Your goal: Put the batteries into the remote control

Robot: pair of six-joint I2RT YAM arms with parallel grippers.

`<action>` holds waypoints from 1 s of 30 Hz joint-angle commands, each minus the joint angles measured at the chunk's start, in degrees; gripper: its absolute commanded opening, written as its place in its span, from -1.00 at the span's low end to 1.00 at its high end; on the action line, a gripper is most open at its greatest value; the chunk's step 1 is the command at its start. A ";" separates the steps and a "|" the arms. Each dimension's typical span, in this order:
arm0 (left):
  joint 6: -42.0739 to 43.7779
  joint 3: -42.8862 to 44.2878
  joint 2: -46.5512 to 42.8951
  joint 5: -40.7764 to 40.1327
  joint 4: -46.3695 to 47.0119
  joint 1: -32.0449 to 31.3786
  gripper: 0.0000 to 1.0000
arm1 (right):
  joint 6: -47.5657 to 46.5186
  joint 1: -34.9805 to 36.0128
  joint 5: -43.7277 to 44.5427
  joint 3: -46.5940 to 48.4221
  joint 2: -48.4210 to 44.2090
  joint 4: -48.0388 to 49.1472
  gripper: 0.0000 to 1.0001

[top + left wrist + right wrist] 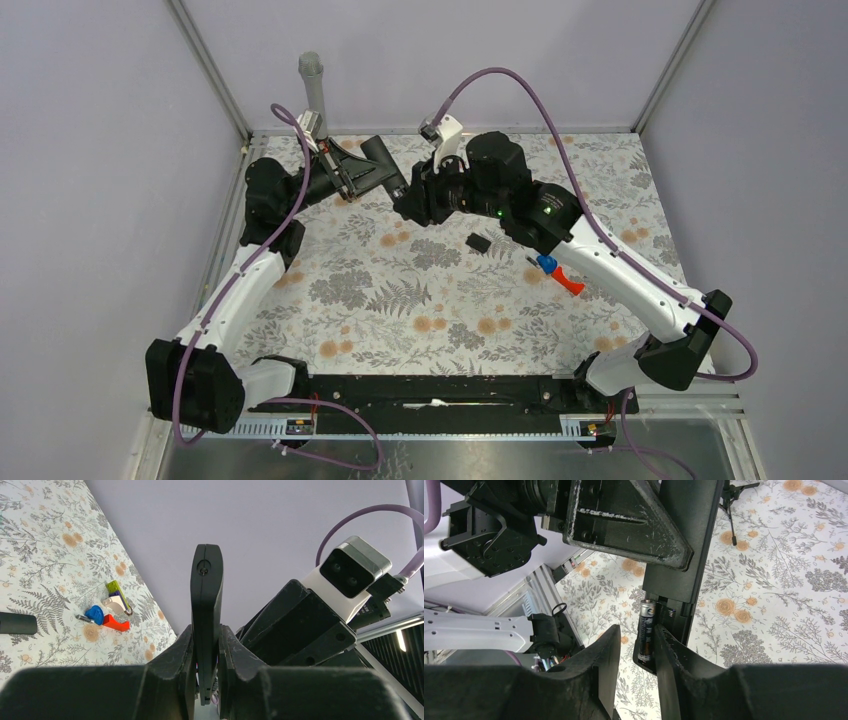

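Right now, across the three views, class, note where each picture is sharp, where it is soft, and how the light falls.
Top view: even, diffuse light, faint shadows on the table. Left wrist view: left fingers dark and soft, remote control crisp against a plain wall. Right wrist view: right fingers blurred, battery sharp with a slight sheen.

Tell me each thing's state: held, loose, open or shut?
remote control, held in the air, battery bay open
battery, lying in that bay
left gripper, shut on the remote control
right gripper, open, fingers flanking the battery
small black piece, loose on the table
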 commanded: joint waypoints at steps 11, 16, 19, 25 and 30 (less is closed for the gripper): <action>0.56 0.65 -0.53 0.83 3.47 -0.12 -1.00 | 4.99 -0.06 5.16 3.58 -1.53 3.23 -0.09; 1.00 0.74 -0.53 0.71 3.47 0.13 -1.00 | 7.61 -0.07 4.32 7.70 -0.33 -0.81 0.03; 1.21 0.74 -0.53 0.53 3.62 0.32 -1.00 | 9.07 -0.08 5.54 8.56 -0.46 -1.85 0.12; 3.22 0.46 -1.30 -1.89 3.27 0.50 -1.00 | 18.68 -1.42 11.66 8.68 -0.46 -5.81 0.97; 4.06 1.36 -1.23 -4.39 3.95 0.50 -1.00 | 26.54 -3.10 5.05 5.66 -0.56 -1.92 0.99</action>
